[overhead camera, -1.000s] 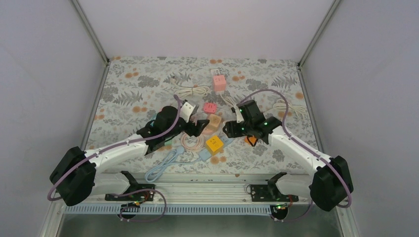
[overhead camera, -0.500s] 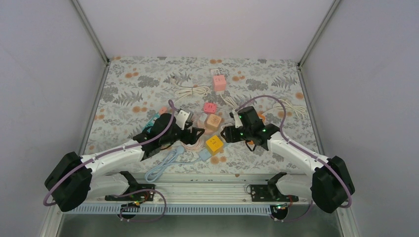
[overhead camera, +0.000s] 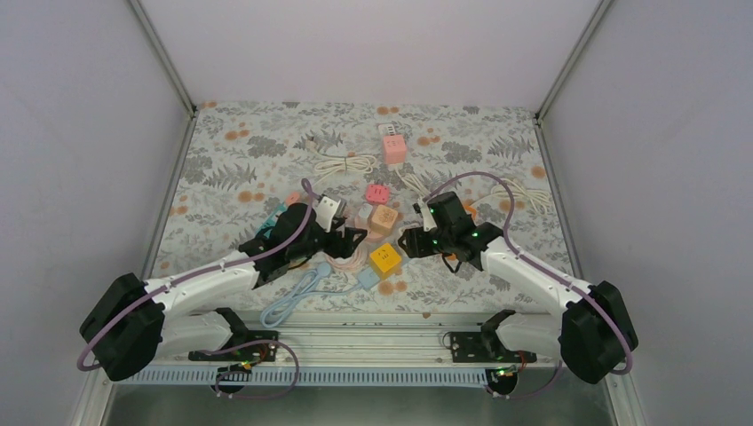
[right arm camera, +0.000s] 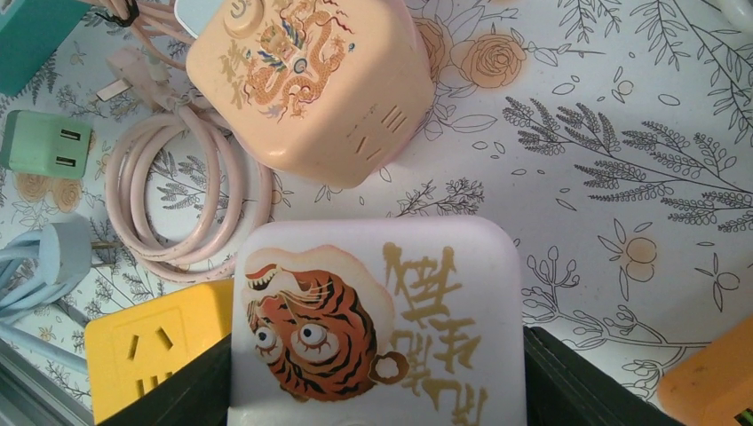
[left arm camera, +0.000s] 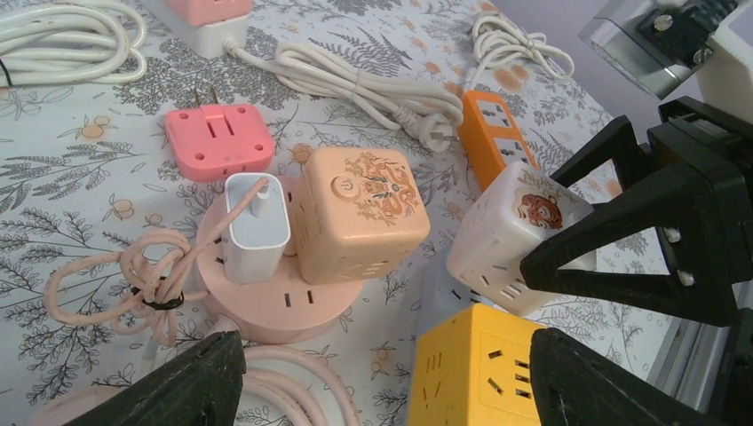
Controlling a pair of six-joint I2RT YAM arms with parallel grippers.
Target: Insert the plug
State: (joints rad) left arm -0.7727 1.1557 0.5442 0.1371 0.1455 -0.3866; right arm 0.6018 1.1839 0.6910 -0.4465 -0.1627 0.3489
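My right gripper is shut on a white cube socket with a tiger picture, gripping its two sides just above the table. The cube also shows in the left wrist view, with the right gripper's fingers around it. My left gripper is open and empty, over the cloth between a round pink power strip and a yellow cube socket. A peach dragon cube and a white charger stand on the pink strip. In the top view the grippers face each other.
A flat pink adapter, an orange strip and coiled white cables lie behind. A pink-and-white socket block stands at the back. A pink cable coil, its plug, a green USB adapter and a blue cable lie near.
Over the last second my left arm came nearer and lower, and my right gripper sank slightly with the tiger cube. Little has moved in the last half second.
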